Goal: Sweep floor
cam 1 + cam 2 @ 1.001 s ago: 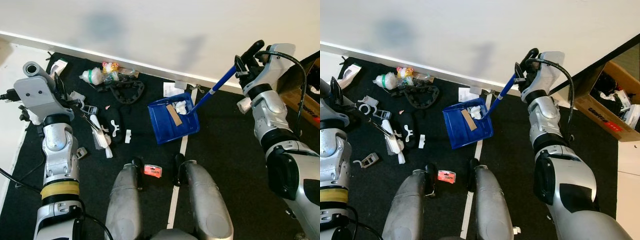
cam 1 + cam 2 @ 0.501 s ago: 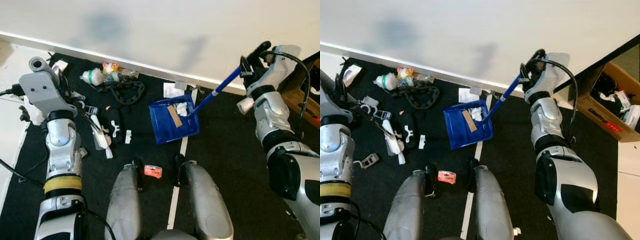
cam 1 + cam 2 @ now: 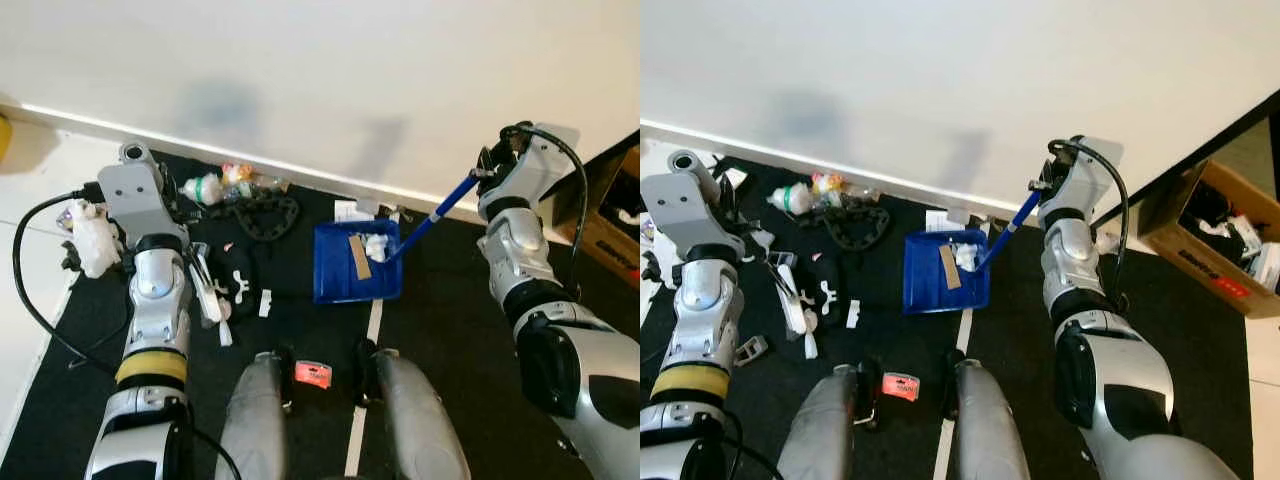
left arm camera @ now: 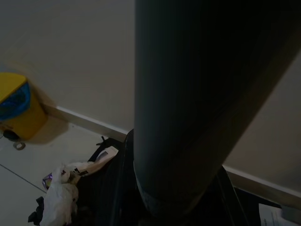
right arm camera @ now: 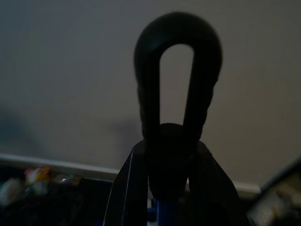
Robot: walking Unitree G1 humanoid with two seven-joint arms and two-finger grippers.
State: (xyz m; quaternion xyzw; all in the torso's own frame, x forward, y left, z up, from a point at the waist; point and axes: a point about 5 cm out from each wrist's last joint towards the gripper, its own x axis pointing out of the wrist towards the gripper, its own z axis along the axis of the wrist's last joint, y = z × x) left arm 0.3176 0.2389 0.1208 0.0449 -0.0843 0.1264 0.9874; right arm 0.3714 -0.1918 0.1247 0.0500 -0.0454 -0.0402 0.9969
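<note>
My right gripper (image 3: 492, 172) was clamped on the handle of the blue dustpan (image 3: 356, 262), which rested on the black mat (image 3: 440, 300) near the wall, holding paper scraps. I could not tell the left gripper's (image 3: 140, 195) finger state beside scattered litter (image 3: 225, 290).

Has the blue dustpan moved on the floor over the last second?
Yes. The blue dustpan has turned on the spot: earlier it sat skewed to the white floor line, and now its sides run nearly parallel to it. The right gripper holds its handle.
</note>
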